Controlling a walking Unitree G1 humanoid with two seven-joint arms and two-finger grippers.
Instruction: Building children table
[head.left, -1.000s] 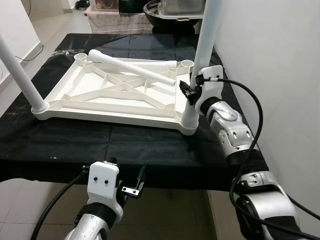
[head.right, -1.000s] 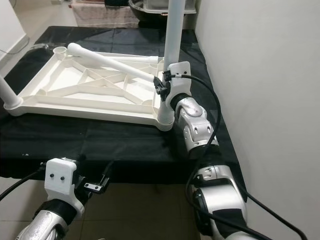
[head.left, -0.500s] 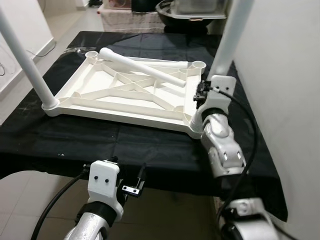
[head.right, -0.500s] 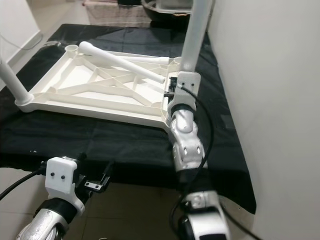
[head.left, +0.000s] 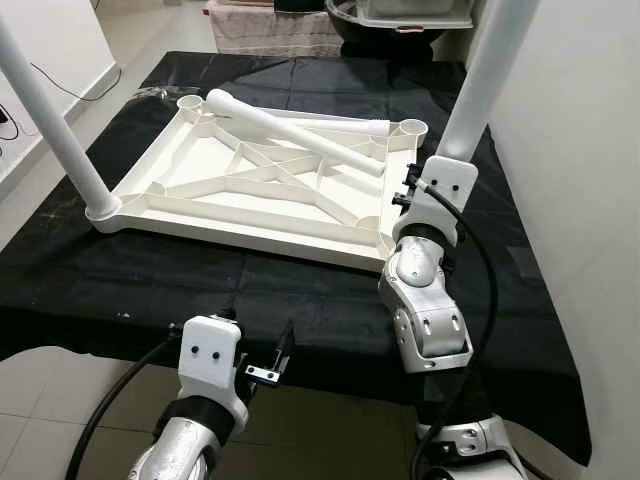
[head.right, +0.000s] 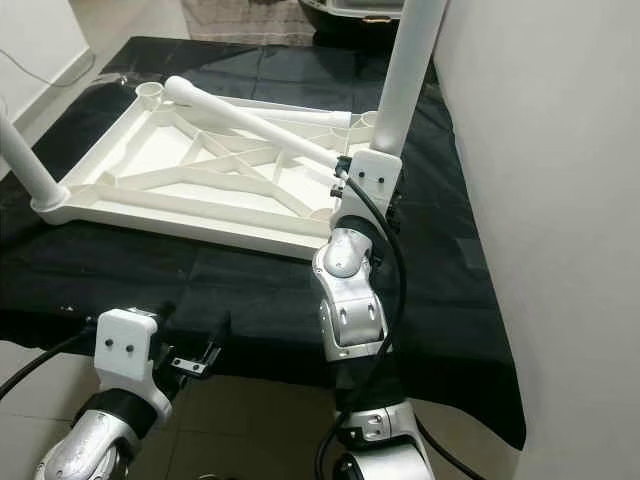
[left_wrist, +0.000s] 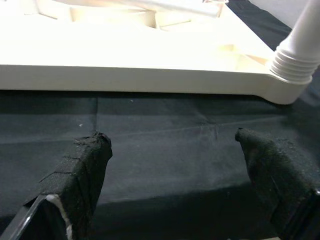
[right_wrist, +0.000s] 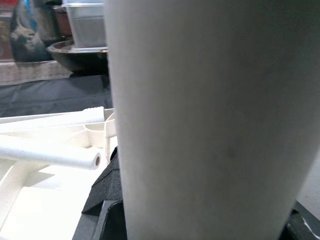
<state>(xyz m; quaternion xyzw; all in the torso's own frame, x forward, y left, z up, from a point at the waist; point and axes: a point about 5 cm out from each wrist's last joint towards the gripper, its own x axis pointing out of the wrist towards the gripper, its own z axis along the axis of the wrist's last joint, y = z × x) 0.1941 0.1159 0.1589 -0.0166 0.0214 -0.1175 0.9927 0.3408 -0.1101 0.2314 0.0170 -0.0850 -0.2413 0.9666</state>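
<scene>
Change: right arm has swung in under the upright leg; the view has shifted too.
Right claw (head.left: 412, 188): closed around the upright leg (head.left: 478, 85) above its corner socket.
Leg axis: near vertical, leaning slightly.
Left claw (left_wrist: 175, 165): spread wide, empty, above the surface's front edge.
Tabletop (head.left: 250, 190): upside down, with a loose leg (head.left: 295, 132) lying across it.

silver jointed arms; white wrist housings; black cables; black fabric-wrapped fingers (left_wrist: 82, 172)
</scene>
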